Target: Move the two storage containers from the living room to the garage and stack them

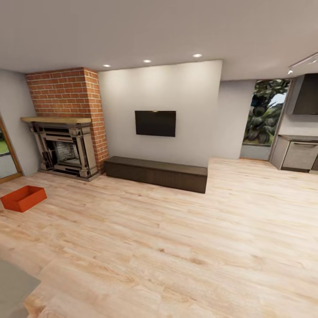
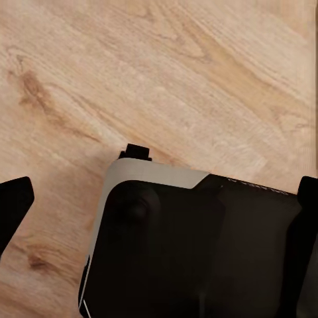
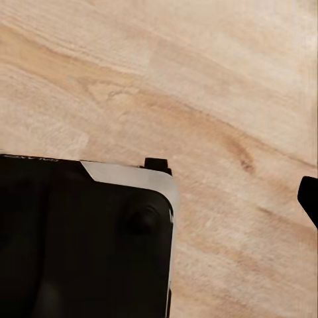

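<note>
- The head view looks across the living room: a light wood plank floor, a brick fireplace at about 10 o'clock, a dark wall-mounted television near 12 o'clock, and a long low dark bench beneath it.
- One red-orange storage container sits open-top on the wood floor at about 9 o'clock, just in front of the fireplace hearth and near a wood-framed glass door.
- A second container cannot be picked out from here.
- A kitchen cabinet and a window with foliage lie at about 2 o'clock.
- The left wrist view looks down at plank flooring and the robot's dark base; black finger tips sit at the frame edges with nothing between them, so the left jaws look spread and empty.
- The right wrist view is similar, with a single dark tip at one edge; I cannot tell how wide the right jaws stand, though nothing is seen in them.
- Judged from this, the task is at its start: the visible container is untouched, none has reached the garage, and approach, pick-up, carrying and stacking all remain.
</note>
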Motion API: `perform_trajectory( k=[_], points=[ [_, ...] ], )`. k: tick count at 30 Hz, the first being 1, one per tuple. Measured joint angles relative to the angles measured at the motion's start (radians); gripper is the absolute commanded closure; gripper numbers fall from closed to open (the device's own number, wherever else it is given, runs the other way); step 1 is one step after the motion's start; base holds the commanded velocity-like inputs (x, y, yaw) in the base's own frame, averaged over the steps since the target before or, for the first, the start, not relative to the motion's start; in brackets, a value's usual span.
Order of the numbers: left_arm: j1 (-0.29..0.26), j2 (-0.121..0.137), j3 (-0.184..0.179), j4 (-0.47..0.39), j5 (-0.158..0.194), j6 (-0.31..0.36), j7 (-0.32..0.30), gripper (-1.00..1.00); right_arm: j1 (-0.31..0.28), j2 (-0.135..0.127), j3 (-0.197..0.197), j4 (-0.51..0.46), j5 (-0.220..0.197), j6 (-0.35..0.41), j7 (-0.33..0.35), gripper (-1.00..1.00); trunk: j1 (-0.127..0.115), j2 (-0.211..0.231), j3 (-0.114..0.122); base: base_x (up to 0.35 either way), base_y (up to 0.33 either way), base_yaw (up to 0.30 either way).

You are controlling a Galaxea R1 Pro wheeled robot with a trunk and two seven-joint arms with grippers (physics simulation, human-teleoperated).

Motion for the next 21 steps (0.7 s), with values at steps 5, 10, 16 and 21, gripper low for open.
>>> perform_trajectory(
  k=[5,10,16,21],
  points=[
    [0.000,0.000,0.000,0.000,0.000,0.000,0.000,-1.00,0.000,0.002,-0.001,0.000,0.000,-0.001,0.001,-1.00,0.000,0.000,0.000,0.323,0.000,0.000],
    [0.000,0.000,0.000,0.000,0.000,0.002,0.000,-1.00,0.000,0.002,-0.002,0.000,0.000,-0.001,0.000,-1.00,0.000,0.000,0.000,0.323,0.000,0.000],
    [0.000,0.000,0.000,0.000,0.000,0.003,0.000,-1.00,0.000,-0.006,-0.004,-0.001,-0.002,-0.002,0.001,-1.00,0.000,0.000,0.001,0.323,0.000,0.114],
    [0.000,0.000,0.000,0.000,0.000,0.003,0.000,-1.00,0.000,-0.006,-0.004,-0.001,-0.001,-0.002,0.001,-1.00,0.000,0.000,0.004,0.323,0.000,0.249]
  ],
)
